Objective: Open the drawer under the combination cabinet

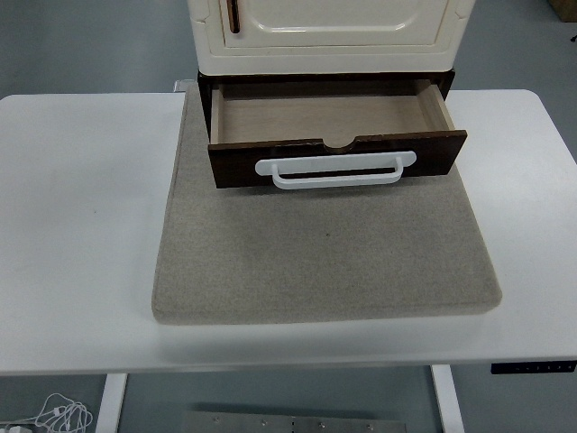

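Note:
The cream combination cabinet stands at the back middle of the table on a grey felt mat. Under it the dark brown drawer is pulled out toward me, its pale wooden inside showing nothing in it. A white bar handle runs across the drawer front. Neither of my hands shows in the head view.
The white table extends to both sides of the mat. A brown vertical handle sits on the cabinet's upper door. Below the table's near edge, white cables lie on the floor at the left.

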Available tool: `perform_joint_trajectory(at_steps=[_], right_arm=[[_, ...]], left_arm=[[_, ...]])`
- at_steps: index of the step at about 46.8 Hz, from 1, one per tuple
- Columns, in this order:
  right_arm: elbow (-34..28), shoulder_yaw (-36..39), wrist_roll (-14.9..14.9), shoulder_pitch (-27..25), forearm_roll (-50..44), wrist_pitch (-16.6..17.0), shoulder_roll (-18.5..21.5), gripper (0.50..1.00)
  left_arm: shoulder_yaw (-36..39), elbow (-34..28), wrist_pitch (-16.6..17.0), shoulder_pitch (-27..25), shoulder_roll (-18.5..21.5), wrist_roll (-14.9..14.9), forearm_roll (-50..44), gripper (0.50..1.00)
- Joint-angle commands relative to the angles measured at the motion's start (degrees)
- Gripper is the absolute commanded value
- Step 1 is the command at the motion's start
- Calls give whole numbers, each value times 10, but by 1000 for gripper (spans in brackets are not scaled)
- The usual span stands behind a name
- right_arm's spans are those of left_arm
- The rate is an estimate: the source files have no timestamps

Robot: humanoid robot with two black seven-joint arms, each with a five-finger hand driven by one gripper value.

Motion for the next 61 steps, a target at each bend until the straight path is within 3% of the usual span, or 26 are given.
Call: perform_joint_trajectory(at_steps=[1, 11, 21, 28, 44, 52, 61], right_arm=[[0, 0, 0, 0, 0, 0, 0, 926], [0, -1, 0, 0, 0, 0, 0, 926], [0, -2, 0, -1, 0, 1, 0, 926], [0, -1, 0, -1, 0, 0, 0, 926], [0, -1, 0, -1, 1, 1, 0, 926], [1, -1, 0, -1, 0, 2, 0, 926], [1, 0, 0, -1, 0, 3, 0, 926]], left_arm=[[-1, 17, -4, 30, -6, 1, -30, 1000], [-2, 20, -6, 128, -40, 5, -85, 1000], [-6, 50, -4, 189, -84, 8, -122, 1000], [-6, 84, -7, 207, -119, 7, -160, 1000], [-8, 86, -10, 232, -171, -3, -250, 1000], [-8, 86, -41, 238, -177, -13, -282, 1000], [-8, 88, -46, 248, -182, -21, -307, 1000]])
